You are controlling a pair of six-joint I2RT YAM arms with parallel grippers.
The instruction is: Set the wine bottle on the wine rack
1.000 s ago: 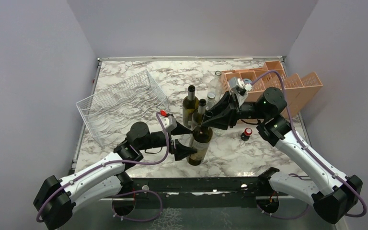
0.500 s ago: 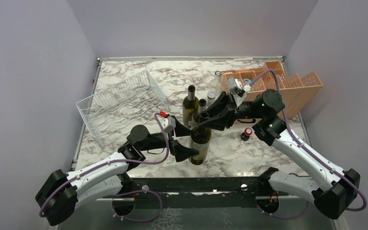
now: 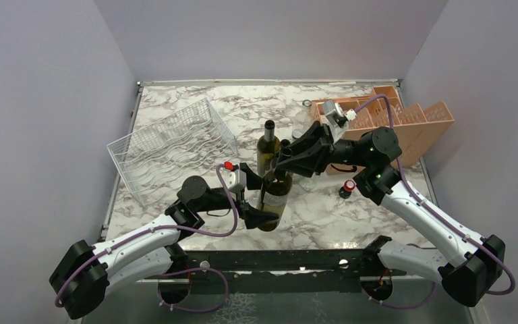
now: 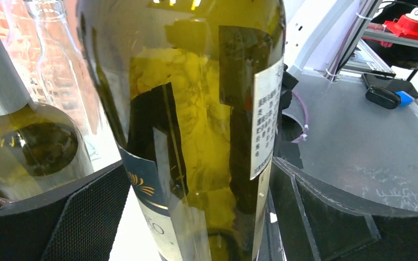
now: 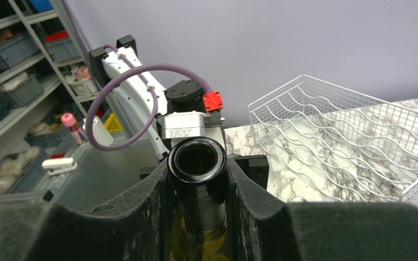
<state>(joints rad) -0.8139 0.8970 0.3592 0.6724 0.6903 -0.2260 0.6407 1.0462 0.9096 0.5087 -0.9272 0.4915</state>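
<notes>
One pincer holds one uncorked wine bottle (image 3: 274, 199), tilted.
The left pincer (image 3: 259, 194) is open around its body, the right pincer (image 3: 280, 164) clamps its neck; the wire wine rack (image 3: 172, 148) sits by the table's (image 3: 351, 217) left edge.

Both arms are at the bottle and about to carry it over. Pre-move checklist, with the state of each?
1. Neck grip: ok. The right gripper has a finger on each side of the wine bottle neck.
2. Body grip: not ok. The left gripper is open around the body.
3. Bottle sealed: not ok. The mouth is open, and whether there is anything inside, cannot tell.
4. Bottle upright: not ok. It leans in the top view.
5. Wine rack free: ok. No bottles are in its cradles.
6. Neighbours clear: not ok. A second bottle stands close behind.
</notes>
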